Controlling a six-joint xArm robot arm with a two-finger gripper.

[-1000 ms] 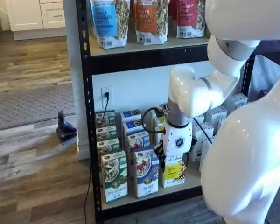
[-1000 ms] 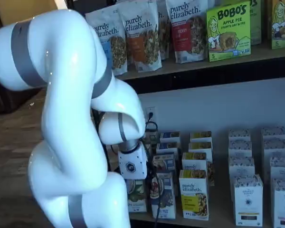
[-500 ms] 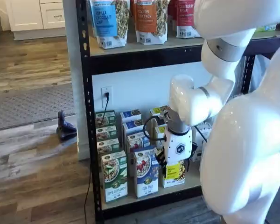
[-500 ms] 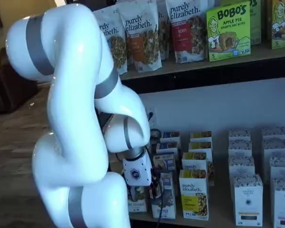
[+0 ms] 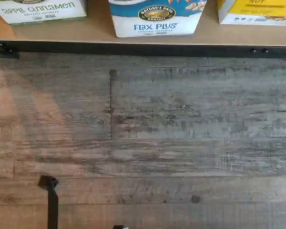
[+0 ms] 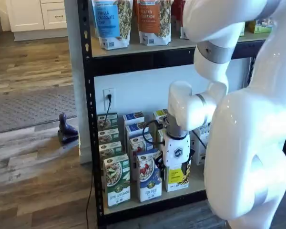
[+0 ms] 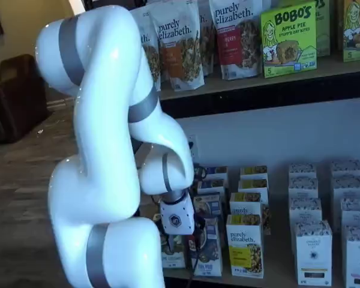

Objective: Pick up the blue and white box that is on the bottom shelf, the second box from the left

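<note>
The blue and white box [image 6: 149,179] stands upright at the front of the bottom shelf [image 6: 155,205], between a green and white carton [image 6: 117,183] and a yellow and white carton [image 6: 177,177]. It also shows in a shelf view [image 7: 207,251]. In the wrist view its blue lower label reads "Flax Plus" [image 5: 156,21], behind the shelf's black rail [image 5: 133,48]. My gripper [image 6: 176,167] hangs in front of the shelf, just right of the box's upper part and over the yellow carton. Its white body shows, but the fingers are not plain. It holds nothing that I can see.
Rows of like cartons stand behind the front ones. White boxes [image 7: 313,252] fill the shelf's right part. Bags [image 6: 108,21] stand on the higher tier. A wall socket with a black cord [image 6: 108,98] is behind the shelf. Wood floor [image 5: 181,133] lies below the rail.
The arm has dropped and shifted a little left. The gripper has come lower in front of the bottom shelf's front row, closer to the blue and white box.
</note>
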